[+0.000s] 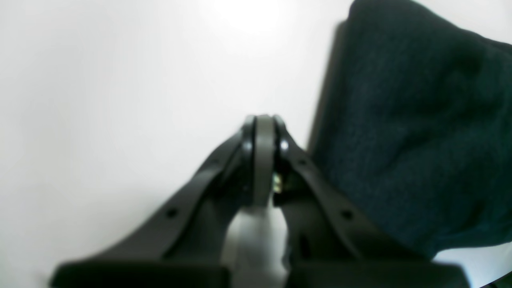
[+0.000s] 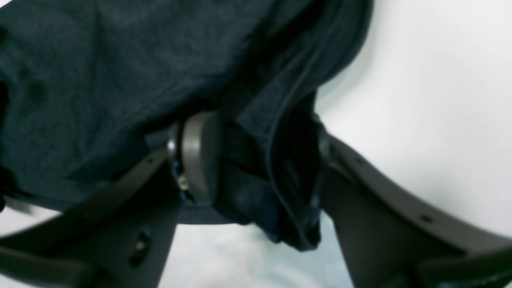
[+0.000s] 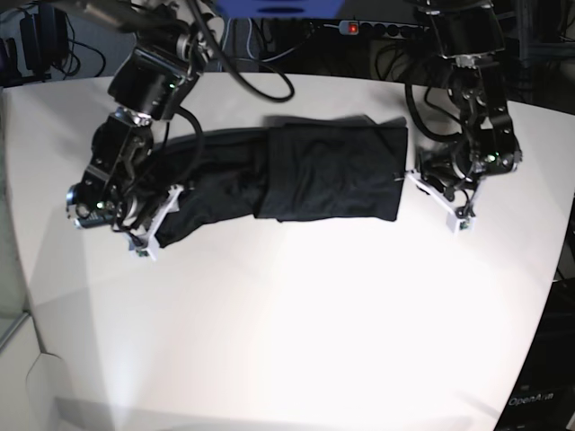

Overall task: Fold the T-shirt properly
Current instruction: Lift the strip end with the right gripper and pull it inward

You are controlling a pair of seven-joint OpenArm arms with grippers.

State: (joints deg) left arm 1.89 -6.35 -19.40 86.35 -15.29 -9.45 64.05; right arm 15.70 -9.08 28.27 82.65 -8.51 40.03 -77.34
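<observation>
**T-shirt stretched across the far half of the tabletop**

T-shirt (image 3: 296, 175), black and matte, lies in a long band on the white tabletop (image 3: 296, 332), partly folded: a flatter rectangular section sits toward the base view's right, a bunched, wrinkled length runs off to its left.

The tabletop is bare and glossy, with bright glare on its near half and a curved front edge. Behind it the room is dark, with tangled cables and a power strip (image 3: 373, 29) showing a red light.

At the bunched end, the right gripper (image 2: 256, 160) has its jaws spread wide, with folds of fabric hanging between them; whether it presses the cloth cannot be told. At the flat end, the left gripper (image 1: 264, 132) is closed tight on nothing, its tip over bare tabletop just beside the shirt's edge. Both black arms reach in from the far side.
</observation>
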